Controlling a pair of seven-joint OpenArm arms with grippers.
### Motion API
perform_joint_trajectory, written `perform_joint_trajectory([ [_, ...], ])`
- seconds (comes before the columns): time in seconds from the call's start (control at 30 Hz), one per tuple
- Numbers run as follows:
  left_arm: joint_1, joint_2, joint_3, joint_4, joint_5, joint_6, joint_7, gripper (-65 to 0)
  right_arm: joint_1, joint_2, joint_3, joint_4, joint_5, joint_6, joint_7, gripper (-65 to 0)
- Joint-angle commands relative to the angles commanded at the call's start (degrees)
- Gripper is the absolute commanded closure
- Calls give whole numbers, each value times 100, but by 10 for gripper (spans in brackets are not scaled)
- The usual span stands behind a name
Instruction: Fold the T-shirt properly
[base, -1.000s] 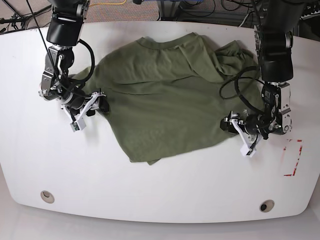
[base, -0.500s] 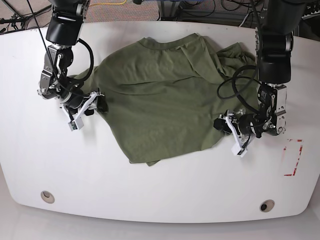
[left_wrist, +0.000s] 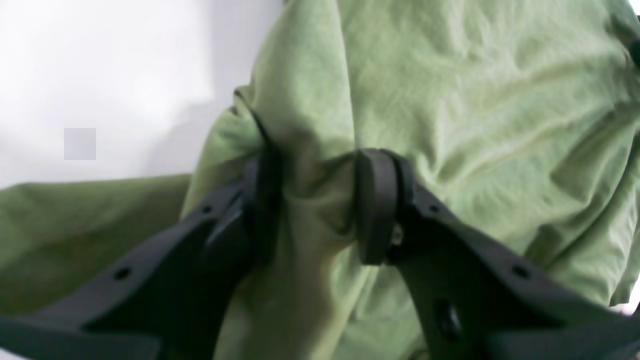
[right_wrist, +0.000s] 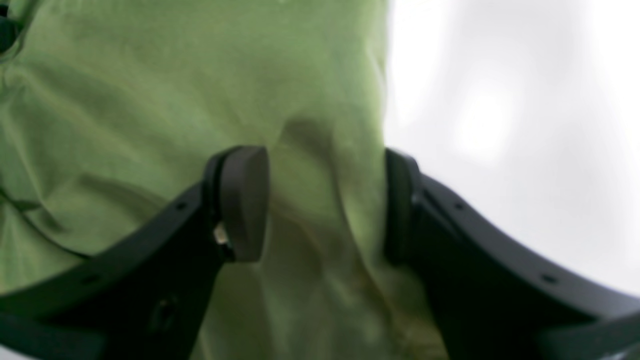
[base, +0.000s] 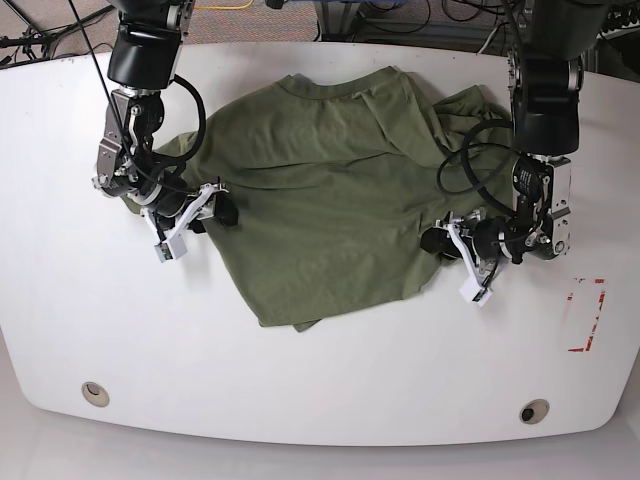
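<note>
A broad white oval table (base: 320, 380) carries a soft, wrinkled olive-green short-sleeved T-shirt (base: 330, 190), spread across its middle and far half with the collar toward the far edge and the near hem lying flat with a small corner sticking out. The black left gripper (left_wrist: 320, 200) sits at the shirt's side edge on the base view's right, its jaws partly closed with a gathered ridge of cloth pinched between the pads. The black right gripper (right_wrist: 325, 205) sits at the opposite edge, jaws wider apart and straddling a fold of fabric; whether the pads actually press it I cannot tell.
</note>
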Motion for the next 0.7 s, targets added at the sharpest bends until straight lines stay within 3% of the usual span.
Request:
perform_joint_trajectory([
  [0.2,-18,0,-9,0,9,0,105,-226,-26,0,0,387,0,0,-9,-327],
  [0.37,-18,-9,-18,0,9,0,114,-226,-26,-9,97,958,0,0,-378,-327],
  [0.7,0,-9,-18,0,9,0,114,-226,-158,-492,1178,2303,0,44,-1319,-333],
])
